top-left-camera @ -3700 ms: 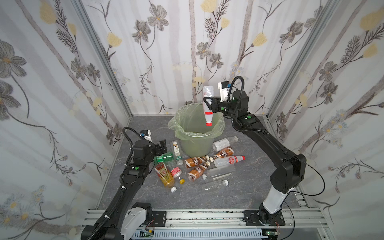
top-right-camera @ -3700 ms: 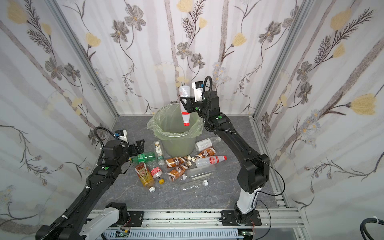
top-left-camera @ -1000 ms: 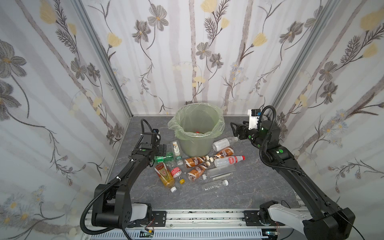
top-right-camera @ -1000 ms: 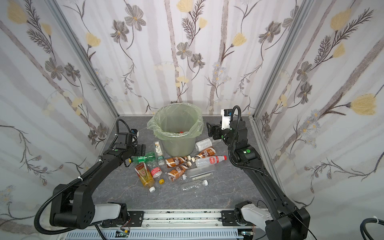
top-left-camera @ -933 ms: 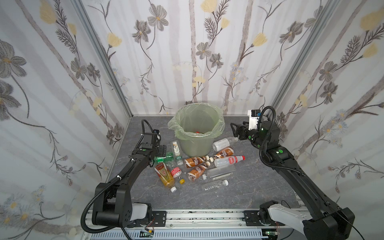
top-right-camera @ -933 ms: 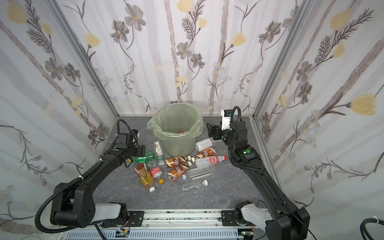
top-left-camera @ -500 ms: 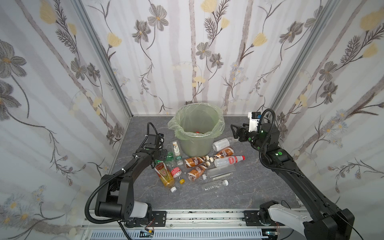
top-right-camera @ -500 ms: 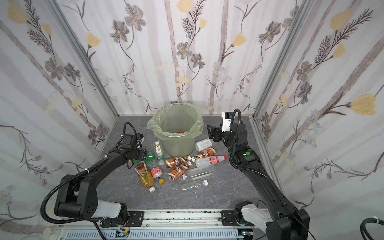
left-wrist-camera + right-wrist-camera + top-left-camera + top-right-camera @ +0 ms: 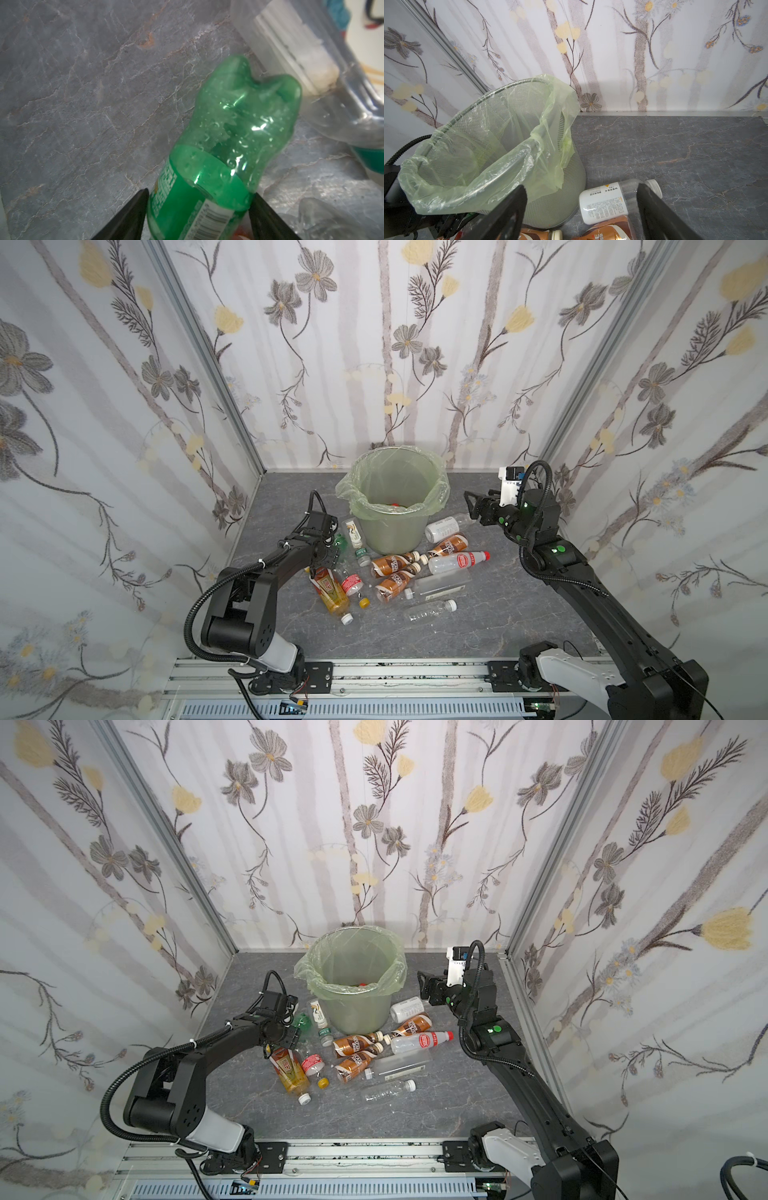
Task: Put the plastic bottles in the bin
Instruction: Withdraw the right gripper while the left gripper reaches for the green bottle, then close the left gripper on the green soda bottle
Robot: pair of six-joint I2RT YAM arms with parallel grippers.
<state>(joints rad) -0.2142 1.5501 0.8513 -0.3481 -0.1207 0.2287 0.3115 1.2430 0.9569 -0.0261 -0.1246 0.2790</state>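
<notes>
The left gripper (image 9: 199, 195) pinches the green bottle (image 9: 228, 135) on the table (image 9: 478, 635) just left of the bin (image 9: 390, 526), while the right gripper (image 9: 581, 187) hangs spread and empty near a white-labelled bottle (image 9: 604, 201) beside it.

Both top views are bright and evenly lit from above; the bin (image 9: 390, 531) throws only a soft shadow. The walls (image 9: 104, 414) bow towards the edges. In the left wrist view the green bottle (image 9: 228, 135) glints sharply, while the clear bottle (image 9: 311, 62) beyond it is blurred. The right wrist view is crisp, and the bag (image 9: 488, 149) is faintly shiny.
</notes>
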